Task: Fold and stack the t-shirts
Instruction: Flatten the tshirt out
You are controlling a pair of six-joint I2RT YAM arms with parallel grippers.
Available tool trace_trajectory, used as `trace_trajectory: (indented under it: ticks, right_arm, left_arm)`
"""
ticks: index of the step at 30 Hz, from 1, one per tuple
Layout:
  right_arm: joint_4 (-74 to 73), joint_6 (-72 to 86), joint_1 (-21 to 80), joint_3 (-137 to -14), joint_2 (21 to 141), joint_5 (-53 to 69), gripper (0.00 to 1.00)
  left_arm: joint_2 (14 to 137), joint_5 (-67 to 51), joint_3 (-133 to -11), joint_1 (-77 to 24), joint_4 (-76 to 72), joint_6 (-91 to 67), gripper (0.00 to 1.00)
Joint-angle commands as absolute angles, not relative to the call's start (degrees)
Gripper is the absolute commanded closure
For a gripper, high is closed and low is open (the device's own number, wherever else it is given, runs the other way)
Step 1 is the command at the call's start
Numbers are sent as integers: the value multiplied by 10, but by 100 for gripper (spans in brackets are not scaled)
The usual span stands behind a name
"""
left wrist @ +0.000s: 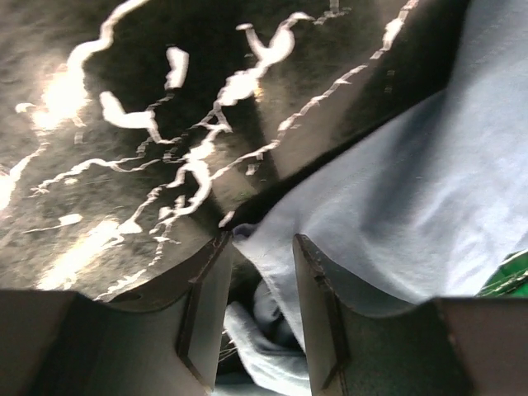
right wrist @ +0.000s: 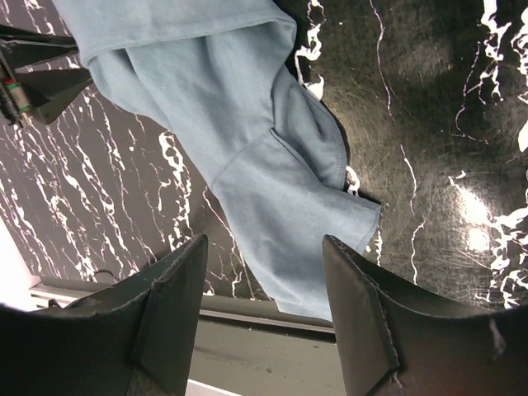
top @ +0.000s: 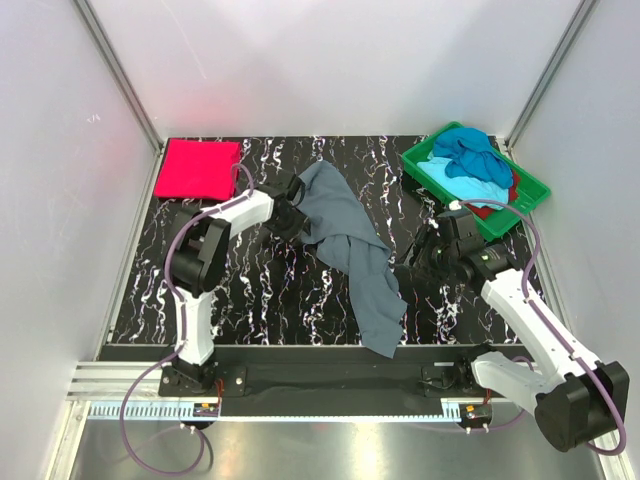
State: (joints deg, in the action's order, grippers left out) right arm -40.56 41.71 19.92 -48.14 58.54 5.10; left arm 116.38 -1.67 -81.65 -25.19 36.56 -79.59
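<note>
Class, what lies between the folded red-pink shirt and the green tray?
Top view: the grey-blue shirt, upper end between the left gripper's closing fingers.

i see folded shirt (top: 197, 168) back-left on worktop (top: 260, 290), loose shirt (top: 350, 250) mid, tray (top: 422, 170) back-right w/ shirt pile (top: 475, 165) in it.

Top cam: high behind my bases, facing down, whole table (top: 250, 290) | left wrist cam: very close, past left fingers (left wrist: 206, 322) onto grey-blue shirt (left wrist: 396, 206) | right wrist cam: farther off, past right fingers (right wrist: 363, 313) | all three share that shirt.

Slate grey-blue t-shirt (top: 350, 245) (black white-veined table (top: 250, 290))
</note>
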Motion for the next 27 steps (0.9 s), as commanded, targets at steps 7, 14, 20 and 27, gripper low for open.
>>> trace_trajectory:
  ticks: [7,14,20,27]
  right_arm:
    - [-482,457,201,-455,547,68,35]
    - [-472,569,205,-324,444,127,39]
    - [-397,604,225,-260,449,170,38]
    - [-267,588,238,-264,518,121,34]
  left_arm:
    - [1175,-7,-830,-258,367,-790,90]
    - [1119,77,-909,-236,367,-712,100]
    - [1128,77,-987,-193,364,-661,100]
    - [1151,39,-1066,-167,354,-591,100]
